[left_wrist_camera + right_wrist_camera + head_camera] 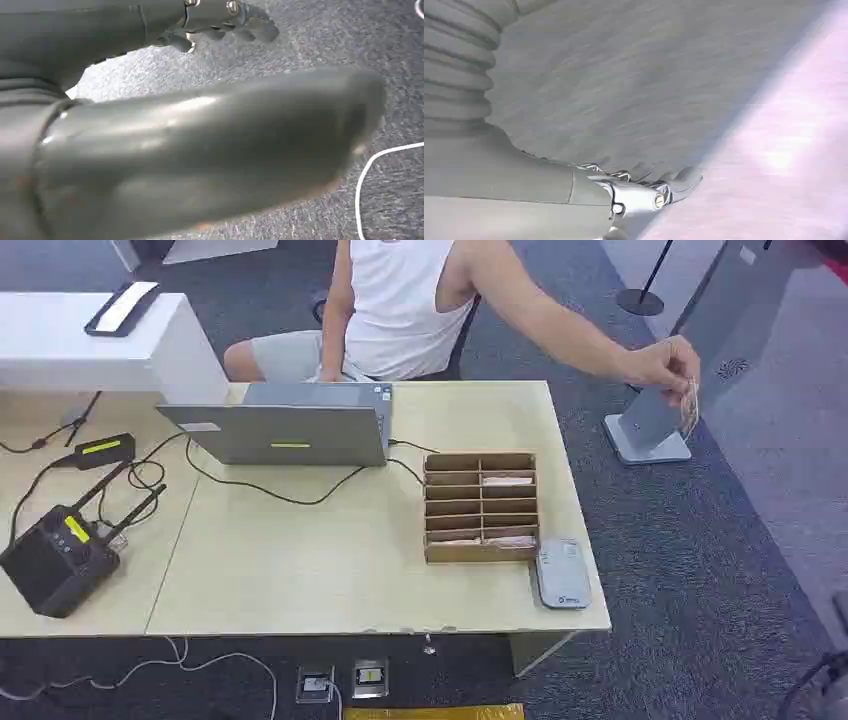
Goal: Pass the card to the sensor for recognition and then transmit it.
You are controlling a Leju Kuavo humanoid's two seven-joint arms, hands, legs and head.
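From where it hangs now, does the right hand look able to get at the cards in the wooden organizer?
Probably yes, once raised. The right hand hangs over carpet, holding nothing. The wooden organizer sits open-topped near the table's front right edge; the grey card reader lies beside it, not over it. The person's hand is off at the stand.

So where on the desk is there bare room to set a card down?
Bare tabletop lies between the laptop and the front edge, left of the wooden card organizer. It is crowded at the far left around the black router and cables, and where the card reader sits.
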